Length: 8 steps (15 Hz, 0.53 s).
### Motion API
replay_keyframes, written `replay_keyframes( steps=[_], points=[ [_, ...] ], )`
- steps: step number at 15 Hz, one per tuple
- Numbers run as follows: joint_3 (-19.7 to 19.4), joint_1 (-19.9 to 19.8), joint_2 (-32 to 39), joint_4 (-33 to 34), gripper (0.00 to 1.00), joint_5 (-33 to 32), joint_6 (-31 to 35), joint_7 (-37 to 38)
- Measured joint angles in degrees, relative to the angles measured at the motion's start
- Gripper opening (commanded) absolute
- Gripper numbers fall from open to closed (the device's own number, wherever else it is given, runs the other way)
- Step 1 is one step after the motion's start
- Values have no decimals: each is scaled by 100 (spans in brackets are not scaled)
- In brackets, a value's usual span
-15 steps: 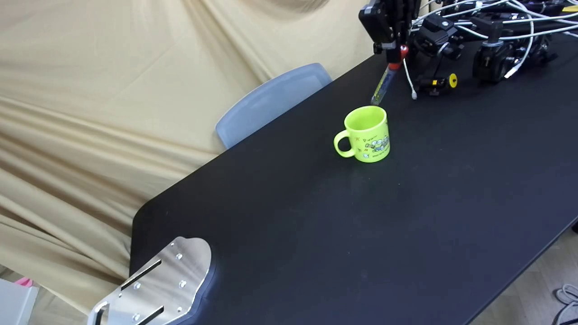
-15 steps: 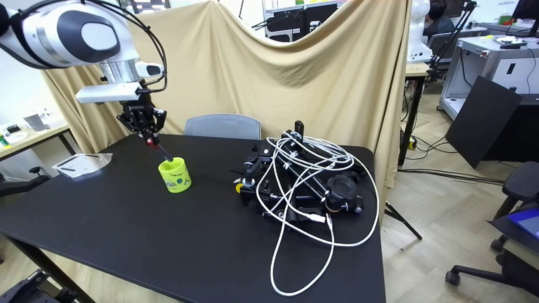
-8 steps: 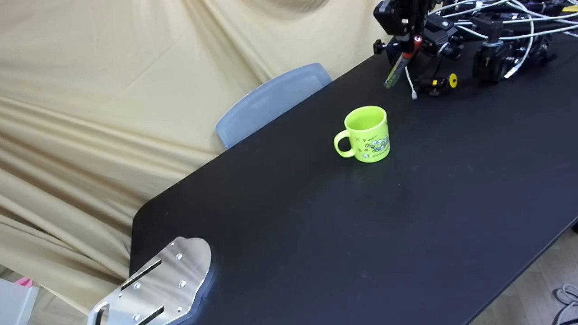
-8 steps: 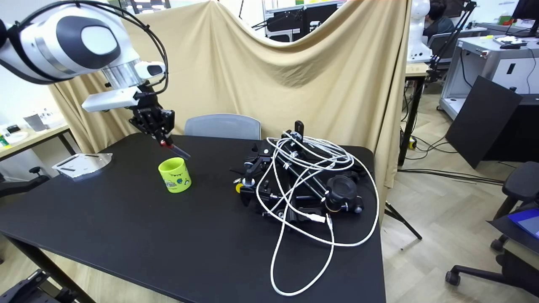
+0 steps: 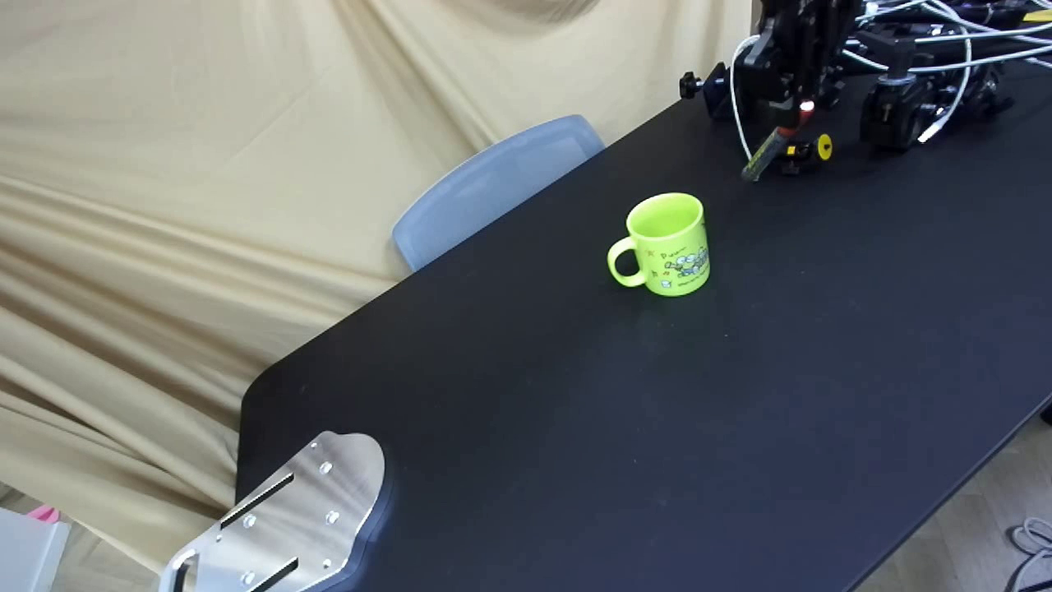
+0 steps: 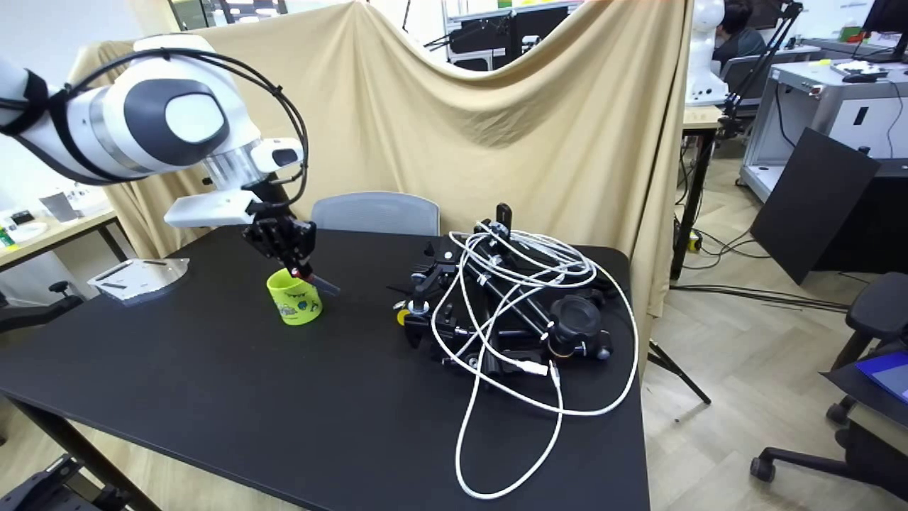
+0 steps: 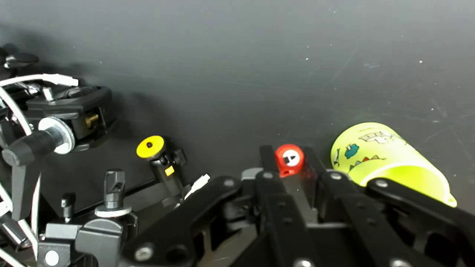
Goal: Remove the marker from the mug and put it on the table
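"How did the arm (image 6: 170, 124) stand?"

"In an exterior view it extended from the left with its wrist bent downward. The gripper (image 6: 301, 272) hung low over the table (image 6: 284, 397), its tips canted a little to the right."

"And the jaws?"

"They pinched the marker (image 6: 323, 284) by its red end (image 7: 287, 172), one on either side. The rest of it slanted down to the right from there; whether its tip met the tabletop, I couldn't tell."

"So it was out of the mug (image 5: 675, 279)?"

"Out, yes. In an exterior view it was on the far right side of the mug, near it but apart. The mug stood upright, handle to the left. In the wrist view the marker showed between the mug on the right and black mounting gear (image 7: 99, 237) on the left."

"Anything to read?"

"Little. The red end had a round white label (image 7: 291, 158) with a dark mark on it, too small to call a letter for certain. The barrel (image 5: 764, 157) was a blur. Cartoon figures (image 5: 687, 263) covered part of the mug, with lettering (image 5: 672, 254) around them too small to make out, and the wrist view showed a row of pennants (image 7: 367, 159) there."
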Motion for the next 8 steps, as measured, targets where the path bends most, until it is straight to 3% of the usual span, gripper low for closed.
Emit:
replay_keyframes(
  steps=[8],
  points=[
    [-99, -125, 678, -138, 5, 151, 1005, -794]
  ],
)
